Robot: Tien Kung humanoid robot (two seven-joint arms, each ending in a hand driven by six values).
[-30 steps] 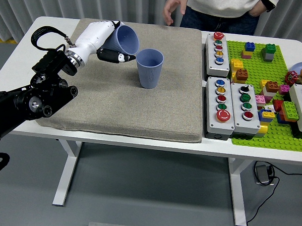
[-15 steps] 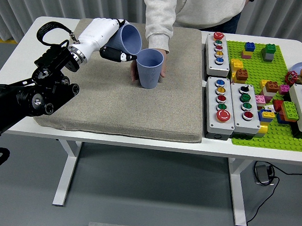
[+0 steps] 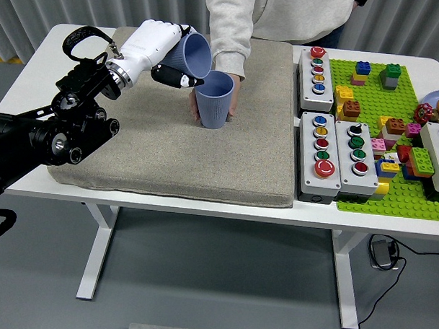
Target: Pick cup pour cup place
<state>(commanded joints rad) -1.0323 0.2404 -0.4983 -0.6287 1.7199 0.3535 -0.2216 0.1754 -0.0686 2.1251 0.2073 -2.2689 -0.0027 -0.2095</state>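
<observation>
My left hand (image 3: 166, 53), white with dark fingertips, is shut on a blue ribbed cup (image 3: 192, 54). That cup is tilted with its mouth facing right and down, just over the rim of a second blue ribbed cup (image 3: 214, 100). The second cup stands upright on the grey mat (image 3: 177, 148). A person's hand (image 3: 235, 101) wraps around this upright cup from behind, the pale sleeve (image 3: 230, 31) reaching down from the far side. Whether anything flows between the cups cannot be seen.
Grey button boxes (image 3: 317, 70) (image 3: 321, 153) (image 3: 358, 148) line the mat's right edge. Beyond them lies a green baseplate (image 3: 362, 202) with several coloured bricks. The white table (image 3: 43, 57) shows bare to the left of the mat.
My left hand carried the tilted cup right and slightly up, closer over the upright cup. The person leaned in and took hold of the upright cup, which shifted slightly left.
</observation>
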